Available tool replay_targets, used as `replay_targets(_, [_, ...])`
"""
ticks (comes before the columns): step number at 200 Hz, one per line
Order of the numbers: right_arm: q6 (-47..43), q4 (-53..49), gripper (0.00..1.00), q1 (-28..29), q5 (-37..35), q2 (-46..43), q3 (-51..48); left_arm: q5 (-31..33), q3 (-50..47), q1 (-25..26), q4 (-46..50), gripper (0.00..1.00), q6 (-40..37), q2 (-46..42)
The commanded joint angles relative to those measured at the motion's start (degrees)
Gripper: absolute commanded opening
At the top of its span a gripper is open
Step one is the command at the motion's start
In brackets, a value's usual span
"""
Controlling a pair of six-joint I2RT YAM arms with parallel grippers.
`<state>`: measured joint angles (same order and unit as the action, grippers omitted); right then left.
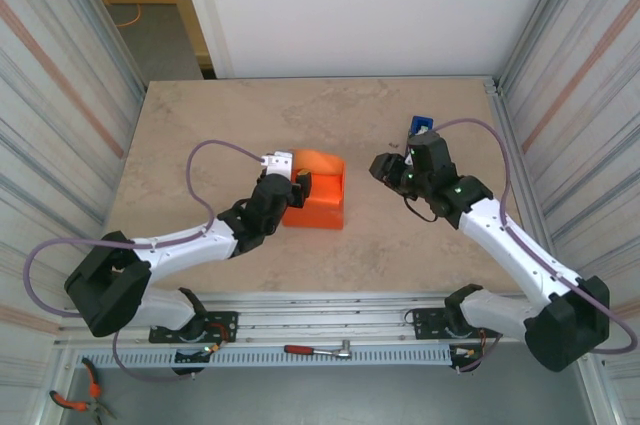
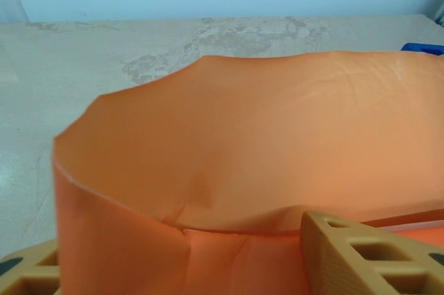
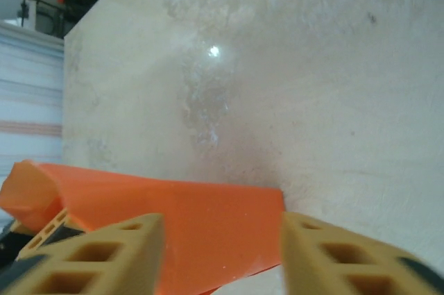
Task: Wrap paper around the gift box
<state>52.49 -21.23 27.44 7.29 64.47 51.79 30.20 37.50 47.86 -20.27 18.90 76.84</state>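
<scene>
The orange paper (image 1: 318, 195) lies folded into a bundle at mid-table, one flap curling up at its far left. The gift box is hidden under it. My left gripper (image 1: 296, 186) is at the bundle's left end. In the left wrist view its tan fingers (image 2: 368, 257) stand wide apart, with the paper (image 2: 263, 149) rising between and beyond them. One flap drapes over the left finger. My right gripper (image 1: 382, 167) hovers to the right of the bundle, apart from it. It is open (image 3: 222, 260), with nothing between the fingers and the paper's corner (image 3: 208, 225) lying beyond them.
A blue tape dispenser (image 1: 420, 127) stands behind the right gripper; its edge (image 2: 423, 48) shows at the far right of the left wrist view. Corrugated walls close in both sides. A ratchet tool (image 1: 318, 350) lies on the rail in front of the table (image 1: 200, 125).
</scene>
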Motion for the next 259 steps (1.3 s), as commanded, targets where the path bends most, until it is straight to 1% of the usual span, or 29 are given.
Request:
replay_targets(1, [2.56,4.52,0.19,-0.50,7.34,2.04,-0.68,2.39,0.16,0.65,4.94,0.59,1.47,0.52])
replay_targets(11, [3.28,6.07,0.08,-0.46,8.21,3.10,-0.94,2.66,0.32,0.70,5.24,0.59,1.59,0.57])
replay_targets(24, [4.22,8.17,0.00,-0.08,8.67,4.47,-1.12,3.28,0.58,0.79,5.87,0.58,2.01,0.69])
replay_targets(53, [4.99,10.88,0.00,1.15,8.79,8.05,0.06,3.61,1.01,1.00,6.12,0.57,2.11,1.01])
replay_targets(116, [4.73,12.88,0.00,4.87,8.48,14.73,4.59,4.16,2.05,1.19,6.39,0.56,2.29,2.25])
replay_targets(259, [3.32,11.79,0.00,9.91,8.26,17.77,6.43,4.77,2.51,1.21,6.34,0.54,2.72,3.41])
